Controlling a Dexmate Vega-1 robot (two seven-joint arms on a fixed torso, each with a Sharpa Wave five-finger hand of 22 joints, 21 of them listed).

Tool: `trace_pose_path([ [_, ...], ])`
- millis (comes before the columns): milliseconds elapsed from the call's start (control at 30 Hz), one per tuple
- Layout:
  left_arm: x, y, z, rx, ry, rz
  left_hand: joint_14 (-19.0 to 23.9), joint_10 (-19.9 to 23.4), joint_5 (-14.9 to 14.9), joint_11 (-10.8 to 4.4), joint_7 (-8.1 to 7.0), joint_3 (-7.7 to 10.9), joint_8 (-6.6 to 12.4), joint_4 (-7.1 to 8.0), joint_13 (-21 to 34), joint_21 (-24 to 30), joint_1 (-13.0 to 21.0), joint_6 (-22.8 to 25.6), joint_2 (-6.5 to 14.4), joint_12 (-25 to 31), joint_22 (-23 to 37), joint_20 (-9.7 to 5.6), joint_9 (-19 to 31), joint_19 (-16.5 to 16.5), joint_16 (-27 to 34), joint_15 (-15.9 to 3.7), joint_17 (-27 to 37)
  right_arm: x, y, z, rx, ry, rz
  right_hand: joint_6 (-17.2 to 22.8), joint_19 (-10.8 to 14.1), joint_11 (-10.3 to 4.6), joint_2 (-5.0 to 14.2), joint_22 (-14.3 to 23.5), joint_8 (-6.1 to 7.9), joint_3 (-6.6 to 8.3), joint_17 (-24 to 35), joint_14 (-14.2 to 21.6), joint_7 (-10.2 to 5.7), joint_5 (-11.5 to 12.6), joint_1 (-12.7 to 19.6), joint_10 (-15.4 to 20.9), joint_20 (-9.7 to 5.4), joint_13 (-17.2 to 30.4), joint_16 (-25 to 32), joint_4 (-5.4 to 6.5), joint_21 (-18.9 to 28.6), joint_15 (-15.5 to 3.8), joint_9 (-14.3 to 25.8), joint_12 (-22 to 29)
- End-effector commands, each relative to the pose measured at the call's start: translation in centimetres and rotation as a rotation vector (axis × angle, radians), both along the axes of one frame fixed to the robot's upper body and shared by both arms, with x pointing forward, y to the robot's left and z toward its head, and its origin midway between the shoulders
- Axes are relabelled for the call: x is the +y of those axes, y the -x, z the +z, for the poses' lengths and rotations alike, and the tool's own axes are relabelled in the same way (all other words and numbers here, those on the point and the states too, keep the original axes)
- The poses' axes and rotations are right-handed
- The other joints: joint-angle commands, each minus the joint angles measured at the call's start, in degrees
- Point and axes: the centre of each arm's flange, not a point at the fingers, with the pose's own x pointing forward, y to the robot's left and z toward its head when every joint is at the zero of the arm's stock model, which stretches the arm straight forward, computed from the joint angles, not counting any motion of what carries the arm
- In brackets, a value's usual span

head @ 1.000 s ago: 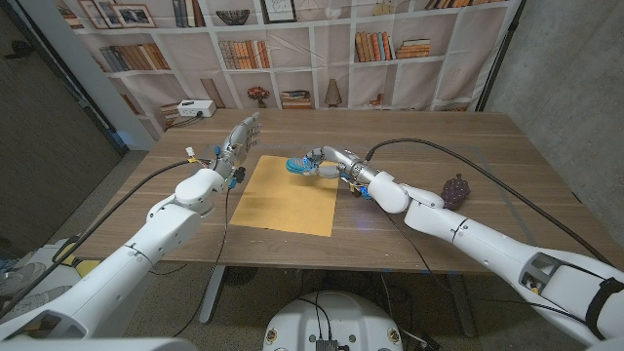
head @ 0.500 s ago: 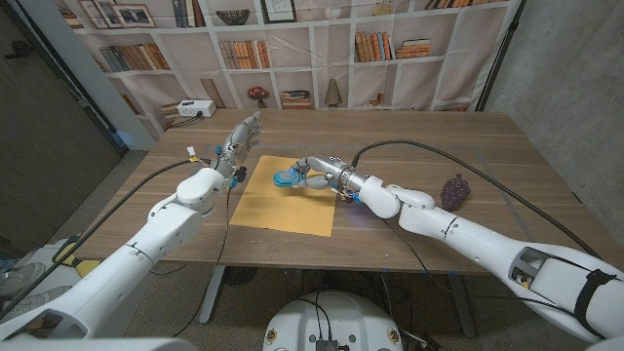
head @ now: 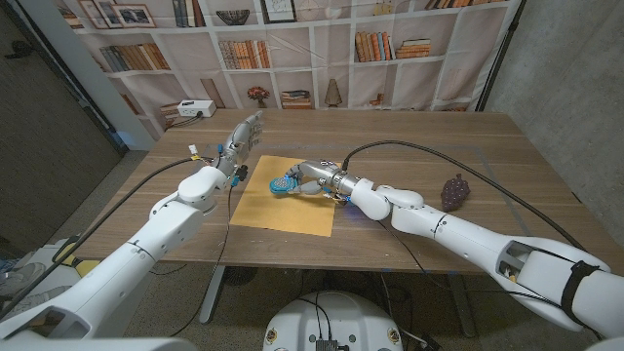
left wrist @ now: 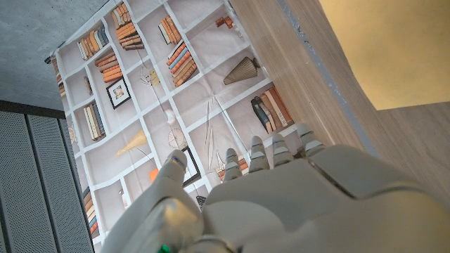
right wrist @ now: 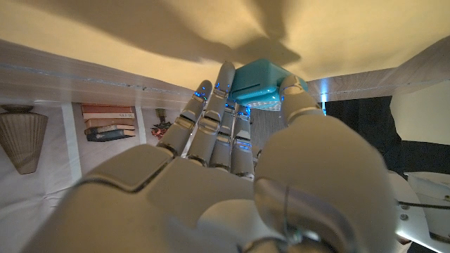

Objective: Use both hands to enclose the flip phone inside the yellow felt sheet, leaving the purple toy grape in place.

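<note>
The yellow felt sheet (head: 285, 202) lies flat on the table (head: 419, 146) in the head view. Over its far part my right hand (head: 310, 178) grips the teal flip phone (head: 285, 181), close above the felt. In the right wrist view the teal phone (right wrist: 259, 83) sits between thumb and fingers, with the yellow felt (right wrist: 105, 31) just beyond. My left hand (head: 240, 139) hangs with fingers apart and nothing in it, above the table off the sheet's far left corner. The purple toy grape (head: 455, 189) rests at the right of the table, apart from both hands.
A bookshelf backdrop (head: 292, 49) stands behind the table. A white box (head: 195, 108) sits at the far left corner. Black cables (head: 429, 151) run along both arms over the tabletop. The left wrist view has a corner of the felt (left wrist: 394, 49) and bare wood.
My right hand has carried the phone leftward from the sheet's far edge to over its far middle and lowered it. The left hand stays about where it was.
</note>
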Motion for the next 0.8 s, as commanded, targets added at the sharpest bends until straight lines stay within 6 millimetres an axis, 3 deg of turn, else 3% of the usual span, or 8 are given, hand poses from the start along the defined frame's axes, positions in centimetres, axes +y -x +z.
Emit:
trace_pose_path([
  [33, 0.0, -0.3, 0.0, 0.003, 0.0, -0.006, -0.33, -0.21, 0.32, 0.11, -0.23, -0.36, 0.01, -0.05, 0.17, -0.08, -0.48, -0.45, -0.06, -0.09, 0.28, 0.1, 0.29, -0.16, 0.09, -0.02, 0.2, -0.5, -1.1, 0.7, -0.047, -0.015, -0.062, 16.36, 0.37, -8.92, 5.19, 0.07, 7.15, 2.72, 0.1, -0.61, -10.33, 0.02, 5.41, 13.13, -0.35, 2.0, 0.26, 0.62, 0.42, -6.97, 0.49, 1.68],
  [167, 0.1, -0.3, -0.1, -0.001, 0.003, -0.005, -0.27, -0.24, 0.32, 0.16, -0.2, -0.36, 0.03, -0.05, 0.17, -0.11, -0.51, -0.43, -0.07, -0.09, 0.29, 0.1, 0.29, -0.16, 0.12, -0.03, 0.19, -0.6, -1.3, 0.4, -0.031, 0.012, -0.074, 16.41, 0.44, -8.9, 5.2, 0.07, 7.12, 2.7, 0.08, -0.76, -10.25, 0.01, 5.55, 12.85, -0.3, 1.96, 0.13, 0.57, 0.51, -6.78, 0.45, 1.55],
  [267, 0.1, -0.3, -0.1, -0.003, 0.005, -0.005, -0.22, -0.24, 0.32, 0.17, -0.2, -0.36, 0.03, -0.06, 0.17, -0.13, -0.53, -0.47, -0.07, -0.09, 0.29, 0.1, 0.29, -0.14, 0.14, -0.07, 0.19, -0.7, -1.3, 0.3, -0.006, 0.048, -0.084, 14.33, 0.37, -8.59, 4.68, 0.04, 6.14, 2.69, -0.46, -1.78, -10.35, -0.01, 5.78, 10.92, -0.12, 1.61, -0.84, 0.29, 0.61, -6.57, 0.33, 0.57],
  [433, 0.2, -0.3, -0.1, -0.007, 0.012, -0.01, -0.13, -0.16, 0.33, 0.03, -0.22, -0.36, 0.06, -0.06, 0.17, -0.14, -0.56, -0.4, -0.07, -0.05, 0.29, 0.09, 0.29, -0.07, 0.18, -0.02, 0.19, -1.1, -1.5, 0.5, 0.057, 0.127, -0.093, 7.16, -0.79, -7.79, 0.62, -0.13, 2.07, 0.4, -1.93, -5.56, -10.47, 0.0, 3.57, 5.04, 1.35, 0.41, -3.79, 0.29, 0.46, -5.36, -0.3, -2.46],
  [633, 0.2, -0.4, 0.0, -0.013, 0.012, -0.014, -0.07, -0.15, 0.33, 0.04, -0.2, -0.36, 0.05, -0.06, 0.17, -0.14, -0.59, -0.45, -0.06, -0.03, 0.3, 0.08, 0.29, 0.02, 0.2, -0.06, 0.19, -1.4, -1.7, 1.1, 0.104, 0.195, -0.112, 0.81, -3.56, -6.84, -4.64, -0.38, -2.51, -3.72, -4.27, -11.19, -10.44, 1.54, -3.65, -1.99, 3.58, -1.05, -8.4, 2.26, -0.74, -3.3, -0.63, -6.24],
  [733, 0.2, -0.4, 0.0, -0.013, 0.012, -0.016, -0.05, -0.19, 0.33, 0.02, -0.24, -0.35, 0.05, -0.07, 0.17, -0.16, -0.6, -0.47, -0.06, -0.04, 0.3, 0.08, 0.29, 0.05, 0.2, -0.01, 0.18, -1.4, -1.8, 1.3, 0.128, 0.217, -0.125, -6.27, -5.08, -6.04, -6.01, -0.41, -6.0, -5.32, -4.9, -14.32, -10.43, 2.72, -6.64, -6.69, 4.25, -1.66, -10.27, 3.04, -1.56, -2.68, -0.59, -8.72],
  [767, 0.2, -0.4, 0.0, -0.014, 0.012, -0.017, -0.05, -0.2, 0.33, 0.06, -0.29, -0.35, 0.05, -0.07, 0.17, -0.16, -0.6, -0.48, -0.05, -0.04, 0.3, 0.08, 0.29, 0.05, 0.2, -0.02, 0.18, -1.4, -1.8, 1.3, 0.137, 0.224, -0.129, -8.46, -5.79, -6.47, -6.59, -0.42, -6.76, -5.89, -5.07, -14.97, -10.75, 3.13, -7.51, -8.09, 4.44, -1.82, -10.64, 3.22, -1.92, -2.4, -0.58, -9.46],
  [800, 0.2, -0.3, 0.0, -0.014, 0.01, -0.016, -0.05, -0.21, 0.33, 0.05, -0.32, -0.35, 0.03, -0.07, 0.17, -0.16, -0.6, -0.52, -0.05, -0.05, 0.3, 0.09, 0.29, 0.06, 0.2, -0.04, 0.18, -1.5, -1.9, 1.4, 0.147, 0.219, -0.127, -11.2, -6.67, -5.82, -7.03, -0.4, -7.35, -6.77, -5.12, -16.47, -10.21, 3.64, -9.13, -10.0, 4.79, -2.02, -11.19, 3.81, -2.38, -1.91, -0.55, -10.47],
])
